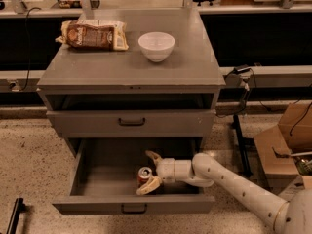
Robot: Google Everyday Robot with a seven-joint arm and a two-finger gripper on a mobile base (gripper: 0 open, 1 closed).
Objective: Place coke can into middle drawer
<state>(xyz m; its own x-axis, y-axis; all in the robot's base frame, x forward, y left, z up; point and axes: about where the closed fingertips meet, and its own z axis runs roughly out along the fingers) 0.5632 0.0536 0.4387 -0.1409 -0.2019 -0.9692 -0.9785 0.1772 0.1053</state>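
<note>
The coke can (pixel 144 174), red with a silver top, stands upright on the floor of the open middle drawer (pixel 105 172), near its front middle. My gripper (pixel 143 173) reaches into the drawer from the right. Its fingers are spread, one behind the can and one in front of it, with a gap at the rear finger (pixel 152 156). The gripper is open around the can. The white arm (pixel 229 179) runs off to the lower right.
A grey drawer front (pixel 131 122) just above is closed. A white bowl (pixel 156 45) and a brown snack bag (pixel 92 34) lie on the cabinet top. Cardboard boxes (pixel 285 145) and a black stand (pixel 240 130) are to the right.
</note>
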